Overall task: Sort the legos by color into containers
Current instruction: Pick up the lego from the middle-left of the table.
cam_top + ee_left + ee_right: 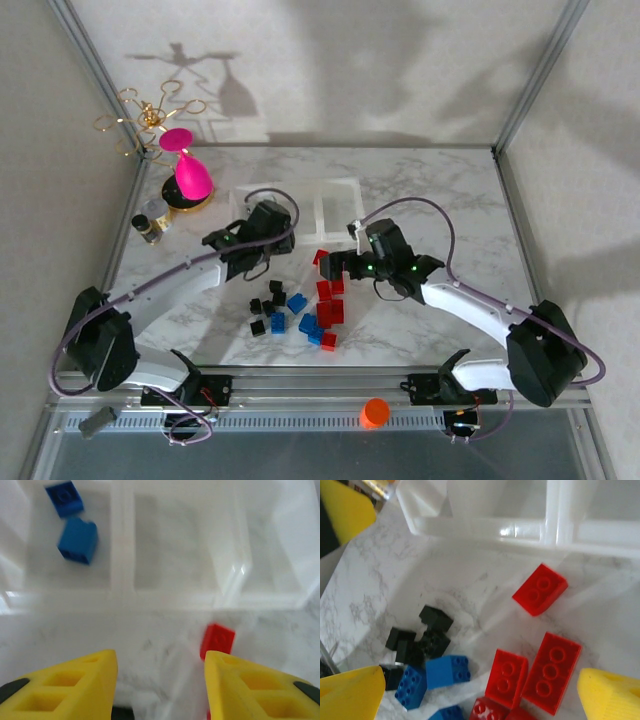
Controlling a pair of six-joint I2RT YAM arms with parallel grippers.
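Observation:
The clear containers (338,182) stand in a row at the back middle of the table. My left gripper (262,225) hovers at their near left edge, open, with nothing between its yellow fingers (75,680). Two blue legos (77,540) lie in the left bin, whose wall (122,540) is just ahead, and a red brick (218,640) lies on the table outside it. My right gripper (338,268) hangs wide open (481,680) over the loose pile. Below it are red legos (555,672), blue ones (447,671) and black ones (436,619).
At the back left are a pink goblet (190,175) on a gold base, a gold wire rack (150,115) and a small bottle (150,222). An orange cap (375,412) sits on the front rail. Metal frame posts border the table.

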